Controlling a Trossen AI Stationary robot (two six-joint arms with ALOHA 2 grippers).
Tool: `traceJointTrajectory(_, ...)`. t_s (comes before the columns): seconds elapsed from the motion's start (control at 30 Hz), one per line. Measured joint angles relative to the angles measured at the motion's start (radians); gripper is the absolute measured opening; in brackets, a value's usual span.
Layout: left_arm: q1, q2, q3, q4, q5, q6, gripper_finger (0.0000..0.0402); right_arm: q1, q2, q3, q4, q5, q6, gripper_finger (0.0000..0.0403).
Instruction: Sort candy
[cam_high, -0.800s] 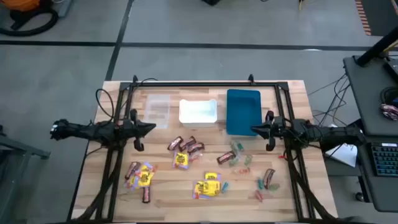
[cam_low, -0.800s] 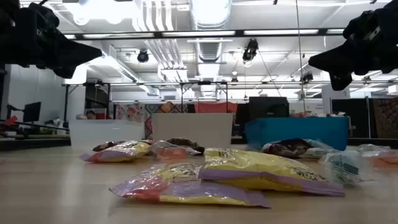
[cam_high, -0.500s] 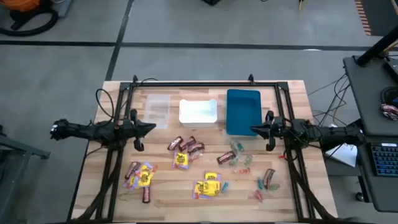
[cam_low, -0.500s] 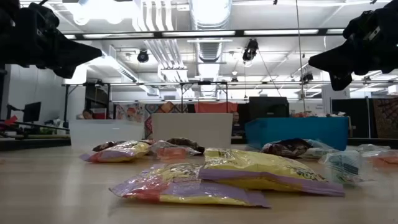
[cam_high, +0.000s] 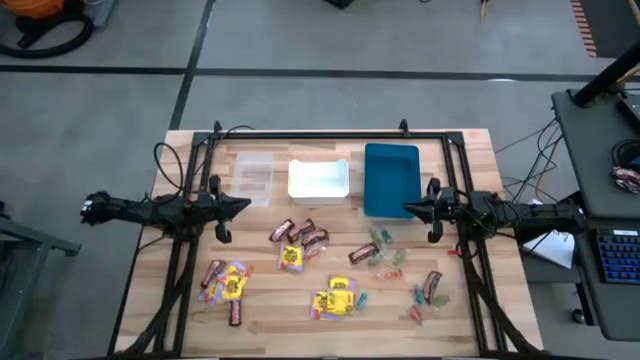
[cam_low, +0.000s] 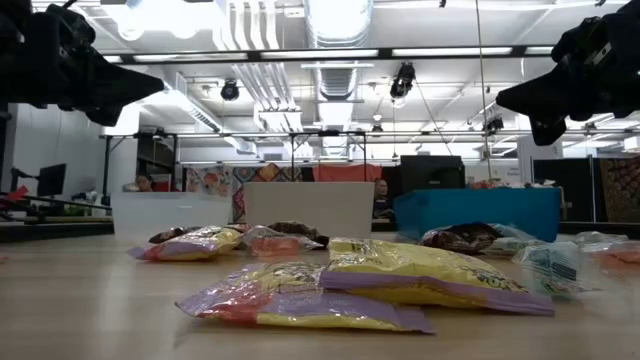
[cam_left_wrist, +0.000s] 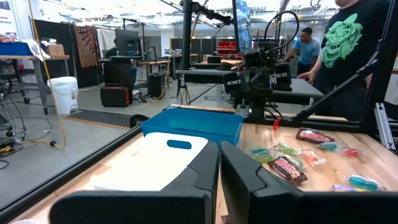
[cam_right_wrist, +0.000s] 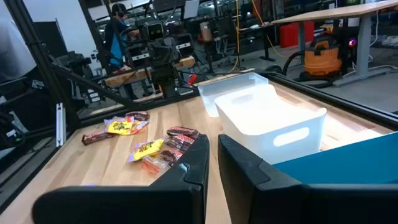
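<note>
**High view: both arms parked above the candy, end effectors empty**

High view shows the wooden surface (cam_high: 470, 150) with three bins in a row along its far edge: a clear bin (cam_high: 251, 178), a white bin (cam_high: 319, 180) and a blue bin (cam_high: 391, 178). The candy lies loose on the nearer half of the surface, none of it in a bin. Dark brown-red bars (cam_high: 302, 234) cluster just in front of the white bin, with a yellow packet (cam_high: 291, 258) beside them. More yellow packets (cam_high: 335, 298) sit near the front edge at the middle, and another yellow packet (cam_high: 231, 282) lies toward the left with a bar beside it. Small green and teal pieces (cam_high: 385, 255) are scattered in front of the blue bin, and a further bar (cam_high: 433, 285) with tiny pieces lies toward the right front.

The left end effector (cam_high: 243, 204) hangs above the surface just beside the clear bin, its fingers (cam_left_wrist: 199, 177) pressed together on nothing. The right end effector (cam_high: 409, 209) hangs at the blue bin's near right corner, its fingers (cam_right_wrist: 239, 165) nearly together with only a narrow gap, holding nothing. In the low view both are well above the candy.

A person in a dark shirt with a green print (cam_left_wrist: 354, 56) stands beyond the surface.
</note>
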Motion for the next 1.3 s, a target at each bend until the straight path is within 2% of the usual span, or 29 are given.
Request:
traceJointTrajectory(0.67, 0.0, 0.0, 0.0, 0.0, 0.0, 0.0, 0.0, 0.0, 0.0, 0.0, 0.001, 0.0, -0.003, 0.0029)
traceJointTrajectory(0.9, 0.0, 0.0, 0.0, 0.0, 0.0, 0.0, 0.0, 0.0, 0.0, 0.0, 0.003, 0.001, -0.25, 0.0029)
traceJointTrajectory(1.13, 0.0, 0.0, 0.0, 0.0, 0.0, 0.0, 0.0, 0.0, 0.0, 0.0, 0.003, 0.001, -0.311, 0.0029)
traceJointTrajectory(1.2, 0.0, 0.0, 0.0, 0.005, 0.0, 0.036, 0.0, 0.0, 0.0, 0.0, 0.004, -0.001, -0.241, 0.0029)
traceJointTrajectory(1.27, 0.0, 0.001, 0.0, 0.052, 0.003, 0.05, 0.0, 0.0, 0.0, 0.0, 0.011, 0.0, -0.035, 0.0029)
traceJointTrajectory(1.3, 0.0, 0.001, 0.0, 0.093, 0.004, 0.027, 0.0, -0.001, 0.002, 0.0, 0.039, 0.032, 0.013, 0.0029)
